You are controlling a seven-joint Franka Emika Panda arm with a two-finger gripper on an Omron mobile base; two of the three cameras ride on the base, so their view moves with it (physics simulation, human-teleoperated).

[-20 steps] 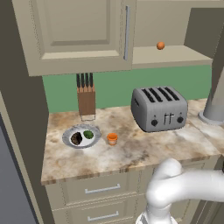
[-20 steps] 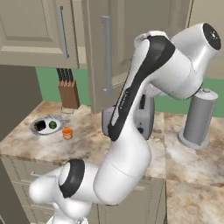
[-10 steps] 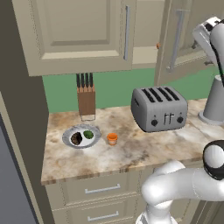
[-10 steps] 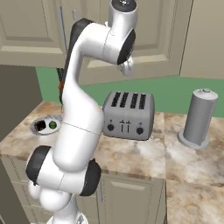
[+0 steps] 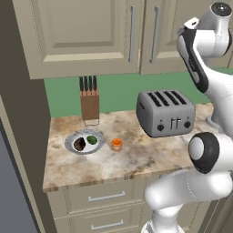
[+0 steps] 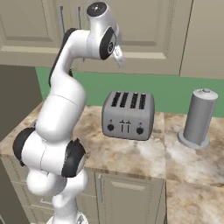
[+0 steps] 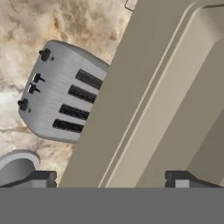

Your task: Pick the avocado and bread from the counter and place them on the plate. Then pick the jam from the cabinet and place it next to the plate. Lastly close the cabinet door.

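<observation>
Cabinet [image 5: 136, 36] doors shut; jam [image 5: 117, 144] just beside plate [image 5: 73, 138].

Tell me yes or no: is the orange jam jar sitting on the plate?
No: in the left base view the jam jar stands on the counter just right of the plate, apart from its rim.
</observation>
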